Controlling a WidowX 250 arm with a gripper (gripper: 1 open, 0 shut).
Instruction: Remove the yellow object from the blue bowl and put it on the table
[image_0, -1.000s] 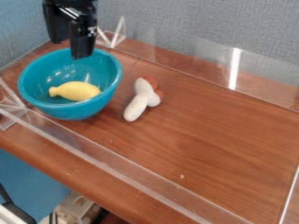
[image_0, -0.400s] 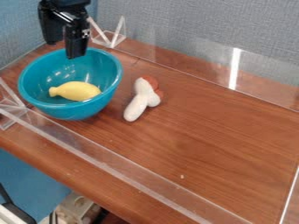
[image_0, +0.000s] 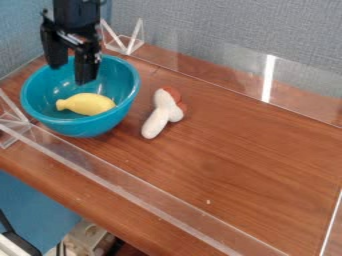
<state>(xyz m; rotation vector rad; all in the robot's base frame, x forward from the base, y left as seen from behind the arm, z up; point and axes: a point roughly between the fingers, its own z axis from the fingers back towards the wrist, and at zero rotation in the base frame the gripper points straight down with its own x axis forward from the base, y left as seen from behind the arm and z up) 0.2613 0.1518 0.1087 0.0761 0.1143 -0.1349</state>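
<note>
Reddish-brown wood fills the scene: we see a polished table (image_0: 241, 150) fenced by a low clear plastic barrier (image_0: 267, 75), with a grey-blue textured wall (image_0: 241, 25) behind. At the far left corner sits the blue bowl (image_0: 127, 88), and the yellow object (image_0: 83, 104) lies inside it on the bowl's floor, untouched. Just to the right of the bowl, on the bare wood, a white object (image_0: 160, 113) lies at a slant. Above the bowl's back half hangs the black gripper (image_0: 67, 70), pointing down. Its two fingers stand clearly apart with nothing between them, and the right fingertip reaches down inside the rim. It is above and behind the yellow object, not in contact with it. Against a second ago, the gripper has slid left and dropped lower — back then it hung higher, over the bowl's far rim, and now its fingers dip towards the bowl's inside. The bowl, the yellow object and the white object have not shifted at all.
</note>
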